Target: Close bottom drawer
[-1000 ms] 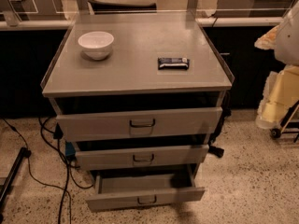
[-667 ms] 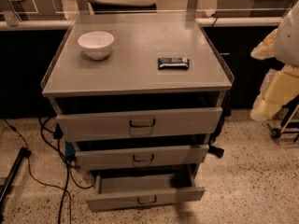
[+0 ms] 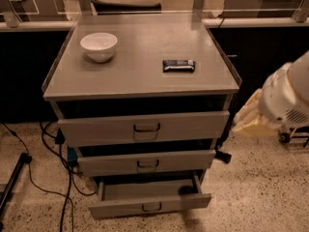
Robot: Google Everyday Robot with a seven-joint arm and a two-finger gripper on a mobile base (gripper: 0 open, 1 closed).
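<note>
Bottom drawer (image 3: 149, 200) pulled out, gripper (image 3: 248, 117) apart at right (spread or pinched, cannot tell)

matt metal bottom drawer (image 3: 120, 208), plastic gripper (image 3: 248, 119) right

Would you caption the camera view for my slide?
Bottom drawer open; gripper right of cabinet; bowl and bar on top.

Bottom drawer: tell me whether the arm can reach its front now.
Probably yes: the bottom drawer stands pulled out, its front facing open floor, and the end effector hangs right of the cabinet, nothing visibly between them.
</note>
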